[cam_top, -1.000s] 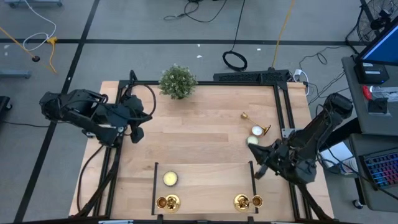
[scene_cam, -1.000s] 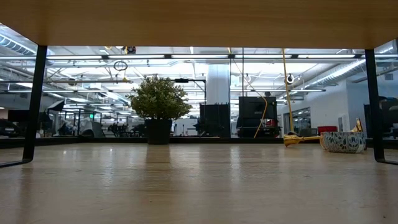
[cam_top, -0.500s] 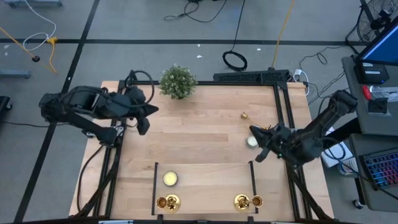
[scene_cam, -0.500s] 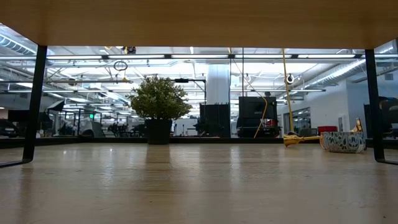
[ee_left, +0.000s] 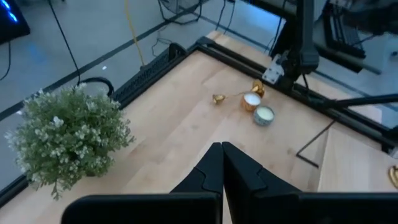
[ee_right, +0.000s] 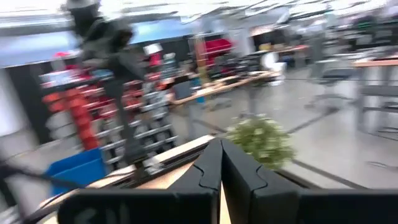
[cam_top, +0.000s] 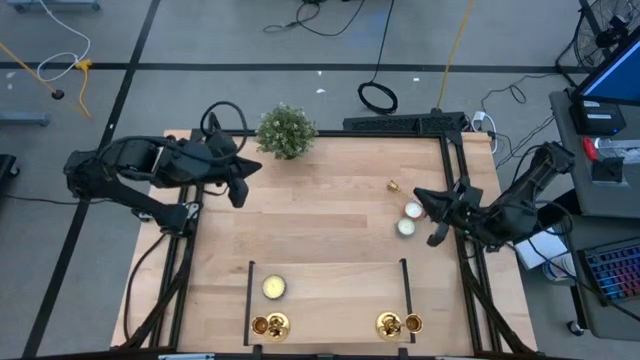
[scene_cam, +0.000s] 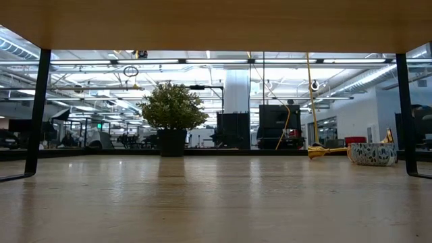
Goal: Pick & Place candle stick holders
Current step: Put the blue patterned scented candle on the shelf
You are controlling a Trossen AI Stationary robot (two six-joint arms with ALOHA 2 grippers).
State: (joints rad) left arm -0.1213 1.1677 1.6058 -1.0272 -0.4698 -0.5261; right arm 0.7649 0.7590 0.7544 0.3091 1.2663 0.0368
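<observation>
One gold candlestick holder (cam_top: 394, 185) lies on its side at the table's far right; it also shows in the left wrist view (ee_left: 235, 96) and the low view (scene_cam: 322, 152). More gold holders stand at the near edge (cam_top: 270, 325) (cam_top: 398, 323). My left gripper (cam_top: 240, 188) is shut and empty, raised near the plant (cam_top: 285, 131). My right gripper (cam_top: 430, 212) is shut and empty, raised over the far right next to the lying holder, partly hiding its base.
Two small candles (cam_top: 413, 210) (cam_top: 405, 227) sit beside the lying holder, and another (cam_top: 273, 288) sits near the front. Black frame bars (cam_top: 250, 300) (cam_top: 406, 295) stand on the near half. There is bare wood in the middle (cam_top: 330, 220).
My left gripper has moved toward the far edge and a little right, nearer the plant. My right gripper has moved from the near right toward the far edge, up beside the lying holder and the two candles. Nothing on the table has moved.
</observation>
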